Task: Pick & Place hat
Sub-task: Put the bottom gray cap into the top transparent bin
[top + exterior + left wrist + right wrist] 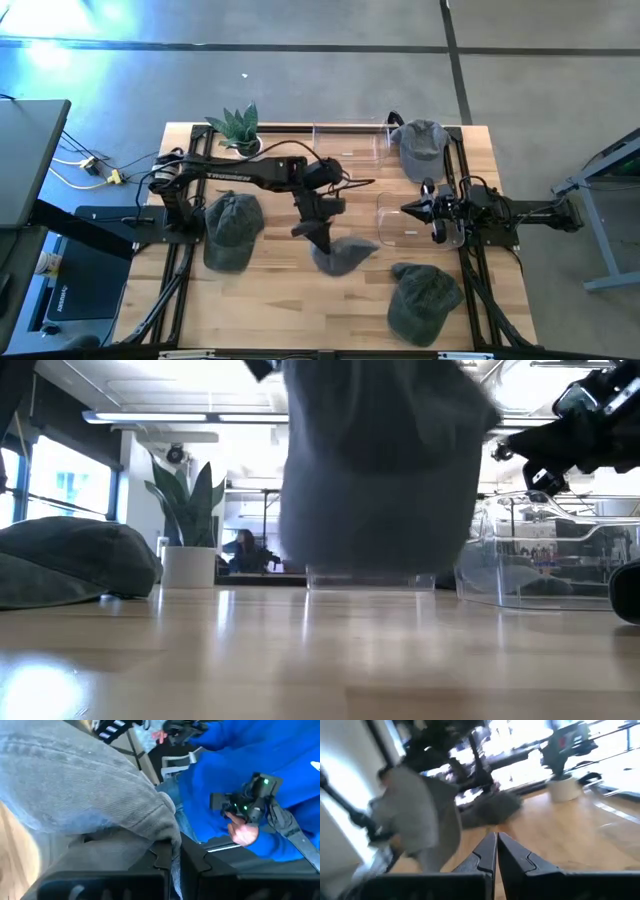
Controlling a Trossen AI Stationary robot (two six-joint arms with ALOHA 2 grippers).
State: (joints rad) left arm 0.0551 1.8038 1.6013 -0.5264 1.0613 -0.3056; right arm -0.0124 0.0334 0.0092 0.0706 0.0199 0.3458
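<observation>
The left claw (318,237) hangs over the middle of the counter (290,300), pinched on the cloth of a grey hat (345,256); the left wrist view shows the fabric (172,837) caught between the fingers near their tips. In the low view the hat (385,460) hangs clear of the wood, in front of the clear bin (545,555). That bin (405,218) sits just right of the hat, and the right claw (412,210) moves over its back left part, fingers pressed together on nothing. Three other hats lie about: one on the left (232,228), one near the front right (425,298), one at the back right (420,145), beside a second bin (350,145) and a plant (238,128). The main risk is the thin grip: only a fold of cloth seems to be held, though the view is too close to be sure, so a quick swing could pull it free and drop the hat short. The hanging cloth could also snag the bin's rim or brush the right claw, which is right in the likely path
</observation>
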